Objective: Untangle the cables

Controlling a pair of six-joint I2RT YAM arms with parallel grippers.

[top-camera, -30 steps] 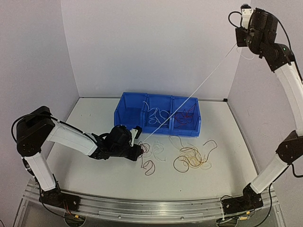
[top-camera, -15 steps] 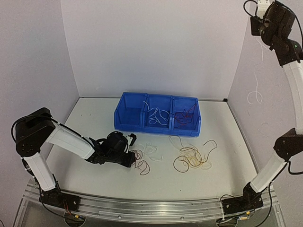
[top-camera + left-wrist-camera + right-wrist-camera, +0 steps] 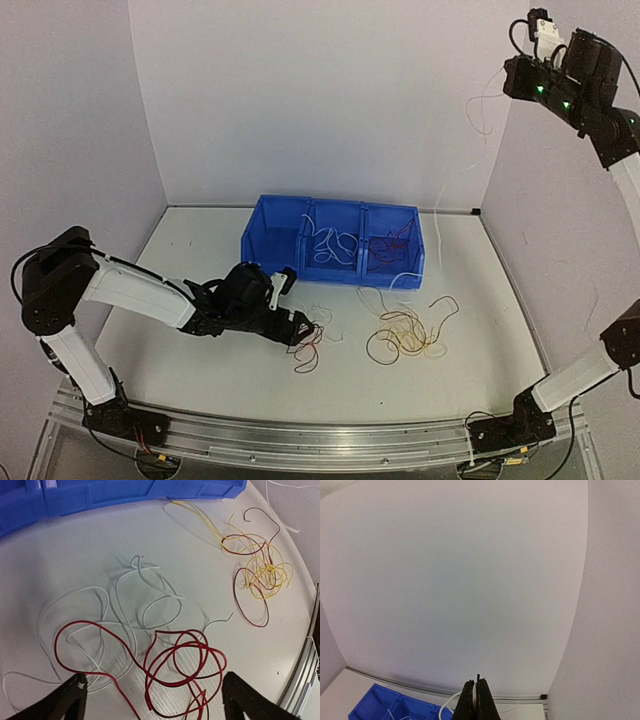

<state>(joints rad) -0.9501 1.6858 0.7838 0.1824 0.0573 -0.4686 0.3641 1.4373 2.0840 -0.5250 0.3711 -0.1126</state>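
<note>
My left gripper [image 3: 297, 300] [image 3: 155, 680] is low over the table and open. A loose red cable [image 3: 175, 665] [image 3: 310, 350] lies on the table between its fingers, untouched. White cables [image 3: 135, 590] [image 3: 325, 318] curl just beyond it. A yellow and dark red tangle [image 3: 260, 572] [image 3: 405, 335] lies further right. My right gripper [image 3: 510, 80] [image 3: 476, 682] is raised high at the back right, shut on a thin white cable [image 3: 444, 705] that hangs slack toward the table.
A blue bin [image 3: 270, 235] [image 3: 100, 495] [image 3: 375, 705] with three compartments stands at the back of the table; white cable lies in its middle compartment and red cable in its right one. Walls close in the back and both sides.
The left gripper has opened and let go of the white cable. That cable was taut between both grippers; it now hangs slack from the raised right gripper. The left gripper shifted slightly right.
</note>
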